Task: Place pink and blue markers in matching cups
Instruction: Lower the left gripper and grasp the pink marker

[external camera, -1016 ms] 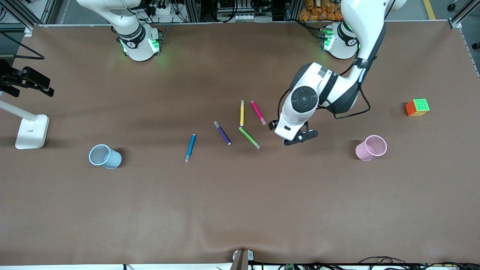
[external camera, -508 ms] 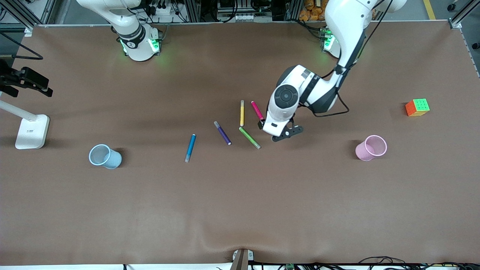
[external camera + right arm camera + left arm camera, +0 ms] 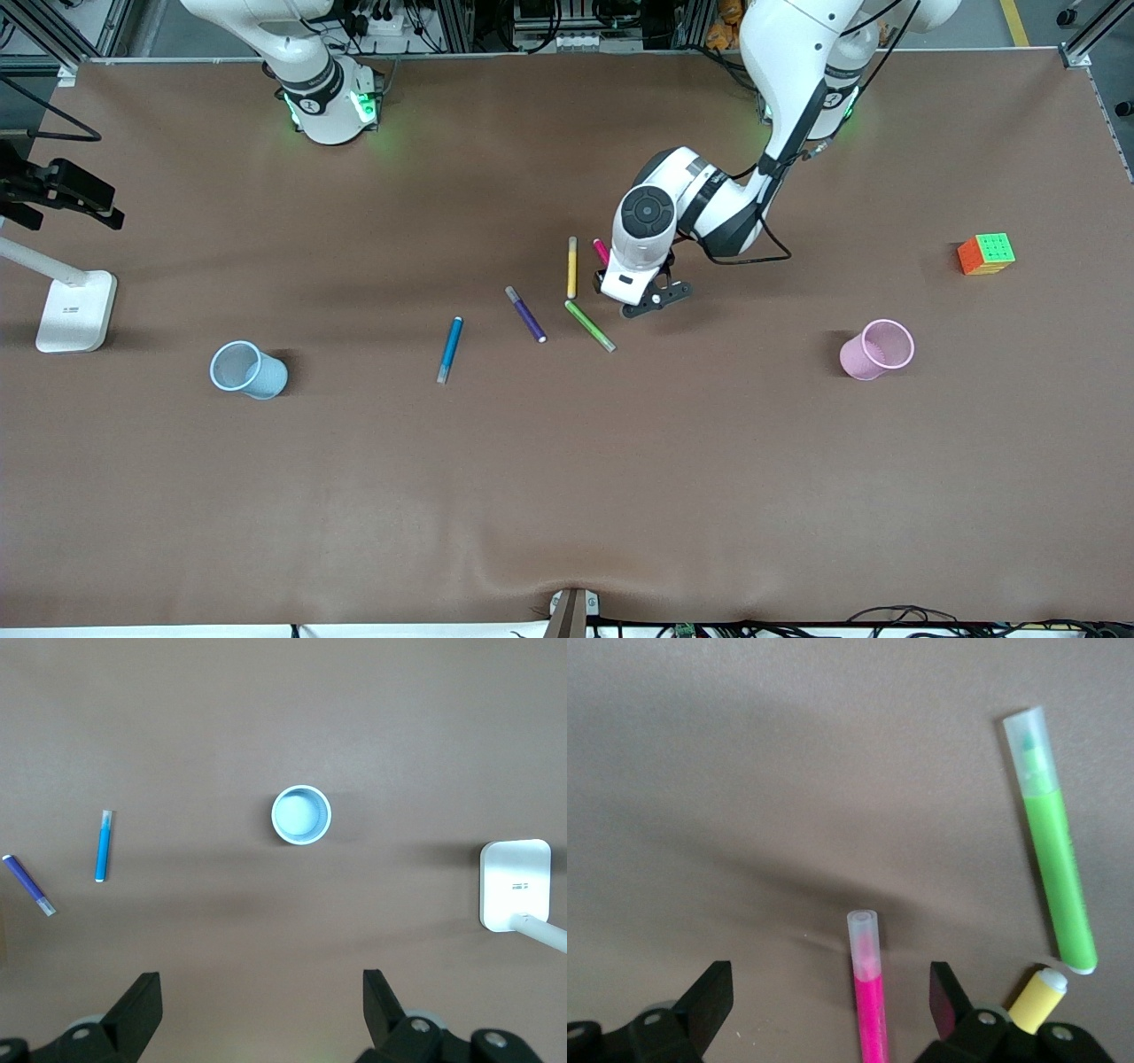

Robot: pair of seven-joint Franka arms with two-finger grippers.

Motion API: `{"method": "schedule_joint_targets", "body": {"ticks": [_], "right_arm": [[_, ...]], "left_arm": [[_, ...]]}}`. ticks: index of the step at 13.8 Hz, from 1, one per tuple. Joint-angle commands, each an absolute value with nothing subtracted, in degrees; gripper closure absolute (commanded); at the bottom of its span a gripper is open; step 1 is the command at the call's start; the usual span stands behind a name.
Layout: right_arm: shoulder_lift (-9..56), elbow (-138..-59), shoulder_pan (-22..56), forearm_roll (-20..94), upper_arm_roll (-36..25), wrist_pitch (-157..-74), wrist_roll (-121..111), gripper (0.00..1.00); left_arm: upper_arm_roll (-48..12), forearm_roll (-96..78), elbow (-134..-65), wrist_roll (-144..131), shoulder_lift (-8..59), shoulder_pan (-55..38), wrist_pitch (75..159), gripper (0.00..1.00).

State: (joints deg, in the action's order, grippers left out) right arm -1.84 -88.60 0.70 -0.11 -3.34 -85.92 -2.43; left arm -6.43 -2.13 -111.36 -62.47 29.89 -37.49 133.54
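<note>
Two cups are standing upright on the table with nothing showing inside them: the pale blue cup toward the right arm's end and the pale pink cup toward the left arm's end. The left gripper is hanging over the pink marker, its fingers spread wide with the marker lying on the table between them, untouched. The lime-green marker and yellow marker are lying just beside it. The blue marker is lying between the blue cup and the purple marker. The right gripper, fingers apart, is waiting high over the blue cup.
</note>
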Motion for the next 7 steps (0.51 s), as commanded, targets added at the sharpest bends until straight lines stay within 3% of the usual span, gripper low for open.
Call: {"method": "schedule_joint_targets", "body": {"ticks": [1,2,7], "right_arm": [[-1.7,-87.9,0.8,-0.3,-3.3,-85.9,-1.9,0.00],[-1.7,-87.9,0.8,-0.3,-3.3,-85.9,-1.9,0.00],[-1.7,-87.9,0.7,-0.3,-3.3,-85.9,-1.9,0.00]], "left_arm": [[-6.0,-2.0,-111.8,-63.1,30.5,-38.1,134.9,0.20],[-6.0,-2.0,-111.7,-63.1,30.5,-38.3,134.9,0.26],[-6.0,-2.2,-110.0,-63.2,31.4,-37.9,135.5,0.27]]}}
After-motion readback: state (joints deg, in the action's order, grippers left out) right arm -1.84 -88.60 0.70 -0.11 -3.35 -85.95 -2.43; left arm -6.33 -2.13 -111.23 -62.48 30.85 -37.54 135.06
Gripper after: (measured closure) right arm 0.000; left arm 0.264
